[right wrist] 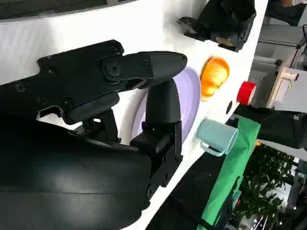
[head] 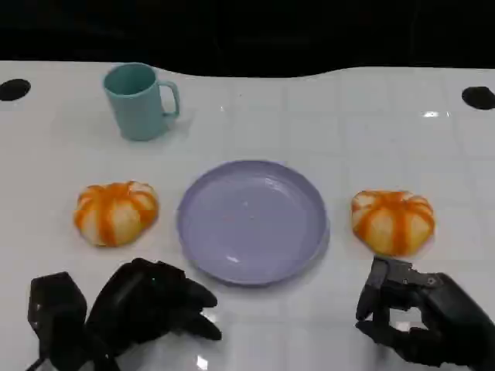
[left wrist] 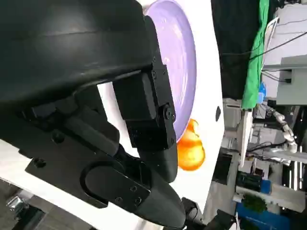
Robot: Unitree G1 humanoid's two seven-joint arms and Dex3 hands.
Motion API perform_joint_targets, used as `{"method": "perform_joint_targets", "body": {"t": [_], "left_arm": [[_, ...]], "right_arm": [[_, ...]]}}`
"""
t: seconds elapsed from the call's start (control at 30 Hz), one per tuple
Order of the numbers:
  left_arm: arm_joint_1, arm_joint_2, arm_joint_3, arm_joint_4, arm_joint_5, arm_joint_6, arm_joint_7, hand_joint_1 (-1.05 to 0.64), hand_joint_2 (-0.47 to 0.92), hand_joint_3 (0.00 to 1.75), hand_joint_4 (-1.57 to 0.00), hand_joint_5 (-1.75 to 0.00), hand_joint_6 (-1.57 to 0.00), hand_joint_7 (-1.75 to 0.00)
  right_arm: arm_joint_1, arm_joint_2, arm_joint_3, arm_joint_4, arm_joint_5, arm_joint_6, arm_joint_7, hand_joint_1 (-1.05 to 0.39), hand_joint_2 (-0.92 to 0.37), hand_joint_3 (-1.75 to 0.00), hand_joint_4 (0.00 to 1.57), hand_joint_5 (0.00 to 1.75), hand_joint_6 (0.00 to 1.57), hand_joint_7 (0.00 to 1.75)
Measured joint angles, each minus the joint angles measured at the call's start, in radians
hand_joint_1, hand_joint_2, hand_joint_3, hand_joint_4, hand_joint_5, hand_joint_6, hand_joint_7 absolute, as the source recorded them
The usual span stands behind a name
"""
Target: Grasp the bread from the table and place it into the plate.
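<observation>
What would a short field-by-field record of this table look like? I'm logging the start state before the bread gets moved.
plate: purple plate, table centre, nothing on it
bread left: orange-and-white bun on the table, left of the plate
bread right: matching bun on the table, right of the plate
mug: teal mug, far left, upright
left hand: near edge, fingers partly open, holding nothing
right hand: just short of the right bun, fingers closed, holding nothing
task state: no bread on the plate yet
</observation>
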Motion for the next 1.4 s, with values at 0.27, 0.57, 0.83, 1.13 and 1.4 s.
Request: {"method": "perform_joint_targets", "body": {"t": [0.27,0.57,0.83,1.13,1.4], "left_arm": [[0.001,0.0,-0.005,-0.001,0.003,-0.002,0.0,-1.05,0.78,0.0,-1.57,-0.23,-1.56,0.0],[0.001,0.0,-0.004,-0.001,0.001,0.001,0.0,-1.05,0.79,0.0,-1.57,-0.23,-1.56,0.0],[0.001,0.0,-0.004,-0.001,0.001,-0.002,0.0,-1.05,0.79,0.01,-1.57,-0.23,-1.56,0.0],[0.001,-0.001,-0.004,0.002,0.001,-0.008,0.0,-1.05,0.78,0.0,-1.57,-0.23,-1.57,-0.01],[0.001,-0.001,-0.006,0.001,0.001,-0.007,0.0,-1.05,0.79,0.0,-1.56,-0.22,-1.55,0.0]], "right_arm": [[0.002,0.0,0.0,-0.01,-0.006,0.006,-0.001,-0.47,-0.92,-0.22,0.64,1.75,0.56,1.48],[0.003,0.0,0.0,-0.01,-0.006,0.006,-0.001,-0.47,-0.92,-0.22,0.63,1.75,0.56,1.48],[0.003,0.0,0.0,-0.009,-0.006,0.006,0.0,-0.48,-0.92,-0.22,0.64,1.75,0.56,1.47],[0.004,-0.018,-0.002,-0.063,-0.042,0.038,-0.015,-0.49,-0.92,-0.25,0.5,1.71,0.43,1.43],[-0.001,-0.055,-0.018,-0.139,-0.102,0.061,-0.065,-0.5,-0.92,-0.12,0.4,1.18,0.43,0.7]]}}
